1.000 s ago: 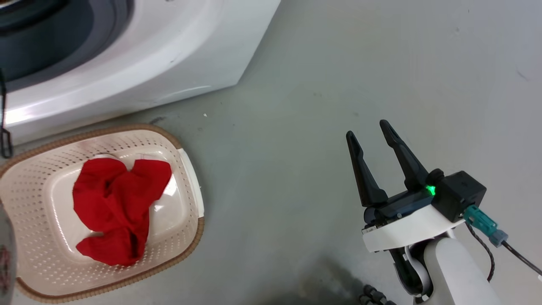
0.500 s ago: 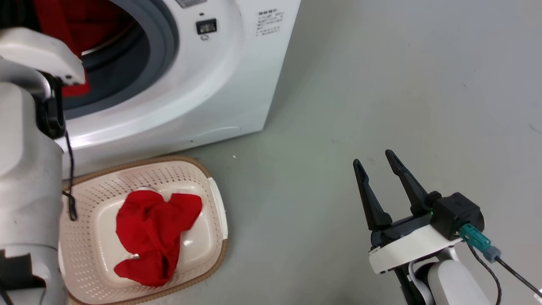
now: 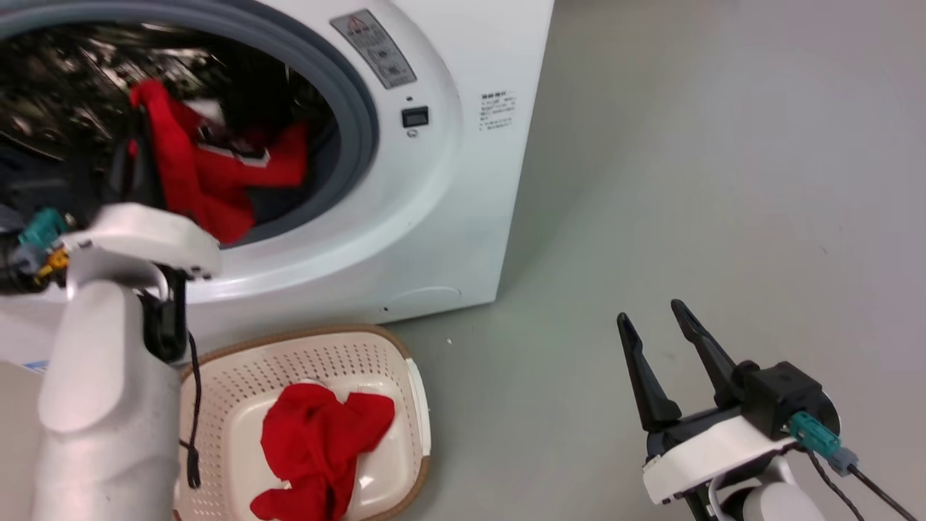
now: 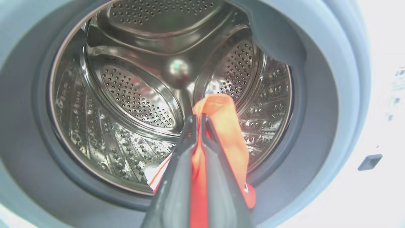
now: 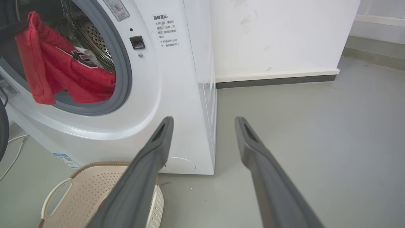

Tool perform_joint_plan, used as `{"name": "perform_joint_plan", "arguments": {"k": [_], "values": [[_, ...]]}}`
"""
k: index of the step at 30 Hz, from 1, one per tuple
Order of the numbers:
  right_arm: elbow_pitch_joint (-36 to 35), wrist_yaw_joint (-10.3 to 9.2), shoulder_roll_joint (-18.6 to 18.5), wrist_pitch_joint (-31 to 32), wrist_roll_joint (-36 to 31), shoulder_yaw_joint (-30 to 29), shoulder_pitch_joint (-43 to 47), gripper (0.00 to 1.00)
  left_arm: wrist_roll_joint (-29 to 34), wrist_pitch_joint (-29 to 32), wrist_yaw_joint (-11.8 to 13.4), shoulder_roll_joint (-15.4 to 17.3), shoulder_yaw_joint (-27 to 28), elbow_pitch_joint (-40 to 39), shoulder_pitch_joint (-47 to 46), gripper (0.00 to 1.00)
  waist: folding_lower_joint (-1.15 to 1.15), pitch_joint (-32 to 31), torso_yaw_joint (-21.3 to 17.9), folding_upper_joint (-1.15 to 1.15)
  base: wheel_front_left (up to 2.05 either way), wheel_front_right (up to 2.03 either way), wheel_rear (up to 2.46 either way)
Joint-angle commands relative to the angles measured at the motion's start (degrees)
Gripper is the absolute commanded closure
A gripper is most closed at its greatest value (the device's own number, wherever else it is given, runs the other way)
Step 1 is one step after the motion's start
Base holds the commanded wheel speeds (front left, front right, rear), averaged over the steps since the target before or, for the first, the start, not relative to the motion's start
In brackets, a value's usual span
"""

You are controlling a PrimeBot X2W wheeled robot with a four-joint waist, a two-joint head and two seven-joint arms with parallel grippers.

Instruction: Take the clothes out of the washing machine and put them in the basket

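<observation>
You're holding a red garment (image 3: 217,174) at the washer (image 3: 434,217).
Your left tool (image 4: 196,118) is clamping it; your right tool (image 3: 650,312) is hanging wide above the floor (image 3: 687,181).

**Garment pinched at drum mouth**

My left gripper (image 4: 196,120) has its fingers pressed together on a red-orange garment (image 4: 226,126). The cloth runs down between them and bulges past the tips. A white patch shows low beside the fingers. Behind are the perforated steel drum (image 4: 136,101), the grey gasket (image 4: 22,152) and, at right, the white washer (image 4: 383,126) front.
</observation>
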Motion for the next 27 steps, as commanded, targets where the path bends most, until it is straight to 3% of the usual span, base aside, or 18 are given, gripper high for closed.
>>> {"name": "perform_joint_plan", "arguments": {"k": [1, 14, 23, 27], "values": [[-0.43, -0.04, 0.12, 0.37, -0.45, -0.39, 1.30, 0.00, 0.17, -0.28, -0.44, -0.57, 0.43, -1.19, 2.08, 1.00, 0.01, -2.97, 1.58, 0.00, 0.00, 0.00, 0.00], [-3.31, -0.04, 0.12, 2.44, -0.99, -2.88, 4.96, 0.00, 1.34, -0.23, -0.78, -5.72, 0.20, -16.17, 13.51, 1.00, 0.01, -7.46, 5.94, 0.00, 0.00, 0.00, 0.00], [-4.16, -0.04, 0.12, 2.63, -0.49, -3.60, 5.87, 0.00, 0.97, 2.22, 1.00, -7.76, -1.01, -29.85, 24.87, 1.00, 0.01, -7.07, 7.56, 0.00, 0.00, 0.00, 0.00], [-4.63, -0.04, 0.12, 2.94, -1.28, -3.64, 5.38, 0.00, -0.13, 4.31, 1.91, -8.97, -1.40, -32.20, 30.72, 1.00, 0.01, -5.97, 8.18, 0.00, 0.00, 0.00, 0.00]]}}
